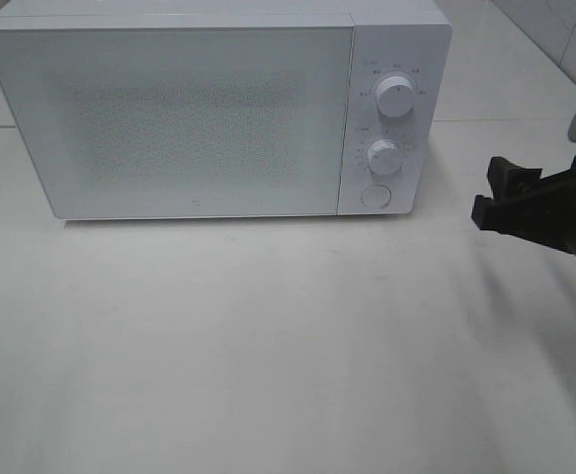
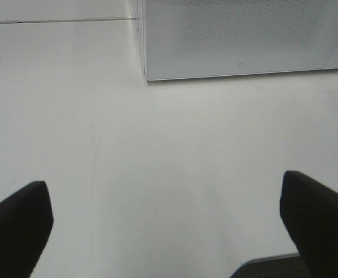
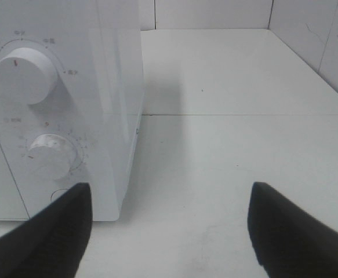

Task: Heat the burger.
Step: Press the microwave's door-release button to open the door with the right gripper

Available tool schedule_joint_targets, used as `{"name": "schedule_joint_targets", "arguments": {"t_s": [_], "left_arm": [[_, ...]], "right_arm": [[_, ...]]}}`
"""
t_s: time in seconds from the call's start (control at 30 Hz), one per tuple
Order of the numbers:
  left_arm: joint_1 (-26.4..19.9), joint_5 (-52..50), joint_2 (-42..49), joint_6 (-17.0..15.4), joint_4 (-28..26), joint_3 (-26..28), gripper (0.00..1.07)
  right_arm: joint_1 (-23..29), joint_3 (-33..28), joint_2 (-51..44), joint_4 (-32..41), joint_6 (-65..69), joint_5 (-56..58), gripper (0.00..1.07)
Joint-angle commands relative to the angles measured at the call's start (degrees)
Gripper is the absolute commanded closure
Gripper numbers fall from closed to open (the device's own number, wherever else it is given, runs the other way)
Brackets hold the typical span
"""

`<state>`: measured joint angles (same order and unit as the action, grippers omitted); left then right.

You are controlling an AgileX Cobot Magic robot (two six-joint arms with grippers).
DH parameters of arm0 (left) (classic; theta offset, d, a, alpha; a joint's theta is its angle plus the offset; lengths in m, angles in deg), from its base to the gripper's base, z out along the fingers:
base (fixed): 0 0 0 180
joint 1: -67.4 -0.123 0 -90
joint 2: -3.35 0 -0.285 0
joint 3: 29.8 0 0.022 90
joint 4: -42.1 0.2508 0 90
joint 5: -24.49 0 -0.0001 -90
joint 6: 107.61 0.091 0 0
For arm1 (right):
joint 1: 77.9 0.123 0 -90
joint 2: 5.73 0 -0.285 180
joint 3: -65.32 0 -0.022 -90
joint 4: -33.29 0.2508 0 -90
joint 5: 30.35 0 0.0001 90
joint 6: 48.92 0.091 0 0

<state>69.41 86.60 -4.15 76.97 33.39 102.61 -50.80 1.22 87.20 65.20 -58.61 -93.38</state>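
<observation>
A white microwave [image 1: 213, 109] stands on a pale table [image 1: 268, 346] with its speckled door [image 1: 169, 123] closed. Its control panel carries an upper knob [image 1: 396, 96], a lower knob [image 1: 383, 157] and a round button [image 1: 374, 196] beneath them. The black right gripper [image 1: 495, 193] hangs to the right of the microwave, near that panel but clear of it, its jaws apart with nothing between them.

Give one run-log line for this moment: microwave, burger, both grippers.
microwave: shut | burger: not in view | left gripper: open, empty | right gripper: open, empty, right of microwave
</observation>
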Motion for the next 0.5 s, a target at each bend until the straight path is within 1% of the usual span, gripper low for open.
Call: {"name": "schedule_joint_targets", "arguments": {"t_s": [0.03,0.07,0.1,0.17,0.2,0.27,0.37,0.43,0.5], "left_arm": [[0.0,-0.7,0.3,-0.2,0.0,0.0,0.07],[0.0,-0.7,0.3,-0.2,0.0,0.0,0.07],[0.0,-0.7,0.3,-0.2,0.0,0.0,0.07],[0.0,-0.7,0.3,-0.2,0.0,0.0,0.07],[0.0,-0.7,0.3,-0.2,0.0,0.0,0.07],[0.0,-0.7,0.3,-0.2,0.0,0.0,0.07],[0.0,-0.7,0.3,-0.2,0.0,0.0,0.07],[0.0,-0.7,0.3,-0.2,0.0,0.0,0.07],[0.0,-0.7,0.3,-0.2,0.0,0.0,0.07]], "right_arm": [[3.6,-0.2,1.9,4.8,-1.5,-3.8,0.35],[4.8,-0.1,2.8,6.1,-1.7,-4.5,0.35],[4.8,-0.1,2.8,6.1,-1.7,-4.5,0.35],[10.3,0.6,6.1,12.2,-1.7,-6.2,0.35],[10.3,0.6,6.1,12.2,-1.7,-6.2,0.35],[13.7,2.2,8.6,15.5,-1.8,-6.3,0.35],[14.5,2.7,9.2,16.0,-2.1,-6.3,0.35],[17.5,5.6,11.9,17.2,-2.4,-6.3,0.35],[18.2,6.2,12.5,17.2,-2.5,-6.2,0.35]]}}
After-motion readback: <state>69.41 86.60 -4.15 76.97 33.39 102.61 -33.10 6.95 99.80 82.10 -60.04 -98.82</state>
